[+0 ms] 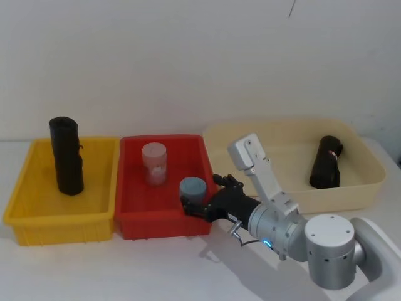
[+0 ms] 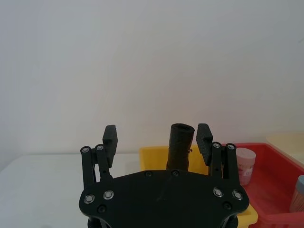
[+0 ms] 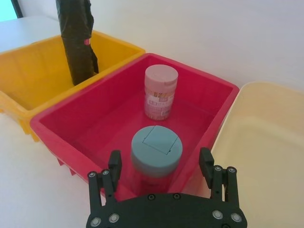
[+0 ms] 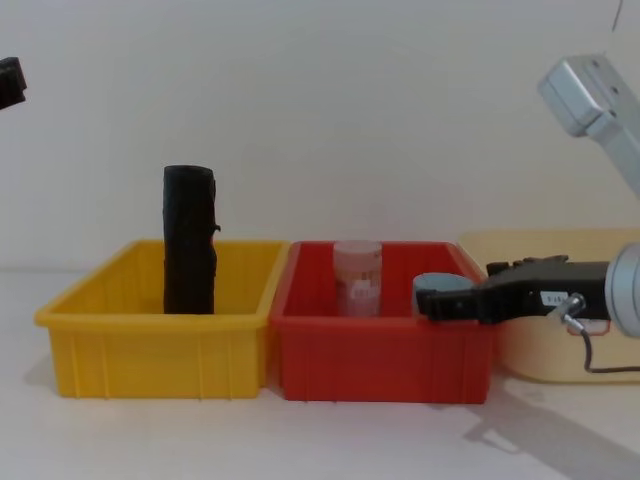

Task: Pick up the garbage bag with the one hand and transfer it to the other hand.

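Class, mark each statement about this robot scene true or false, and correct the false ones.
1. A tall black plastic roll stands upright in the yellow plastic bin. True.
2. The thick black garbage bag roll in the cream plastic bin stands upright. False: it lies tilted on the bin floor.
3. The right gripper is open, its fingers on either side of the blue-lidded jar in the red plastic bin. True.
4. The left gripper holds a black roll. False: it is open and empty, raised above the table.
5. The red plastic bin holds three jars. False: it holds two, the blue-lidded jar and a pink-lidded jar.
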